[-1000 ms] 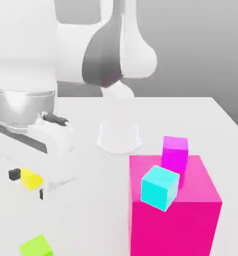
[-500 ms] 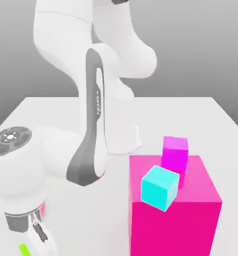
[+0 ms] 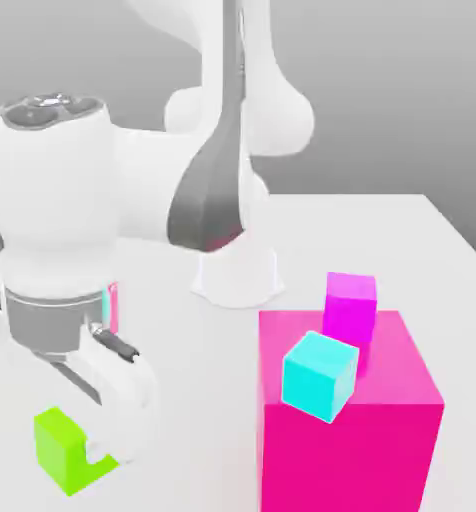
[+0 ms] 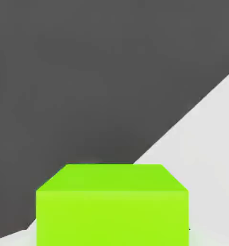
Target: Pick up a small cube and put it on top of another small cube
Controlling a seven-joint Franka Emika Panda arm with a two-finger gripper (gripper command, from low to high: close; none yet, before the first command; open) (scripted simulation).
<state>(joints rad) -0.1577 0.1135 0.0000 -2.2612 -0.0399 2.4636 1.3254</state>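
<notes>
gripper closed on the small lime-green cube, which sits low toward the exterior view's left, with the white hand slanting down over it and covering part of its side. the cube is turned so that one corner points toward the camera, and its lower edges are clear of the hand on the side facing the exterior view's left. in the hand view the cube shows a flat face and a narrower top face, both with straight, clean edges, against a dark area and a pale one that meet along a slanting line. how high the cube is over the table i cannot tell. from the cube toward the exterior view's right, a broad strip of bare table lies open, up to the upright side edge of the big pink block. on that block's top, near its front edge, the cyan cube appears tilted, its lowest corner drawn past the block's front top edge. behind it and a little to the exterior view's right is the magenta cube, near the block's back edge and partly overlapped in view by the cyan one. farther back, the arm's white base stands on the table, well apart from the block, with open surface between them and more reaching to the table's straight far edge.
</notes>
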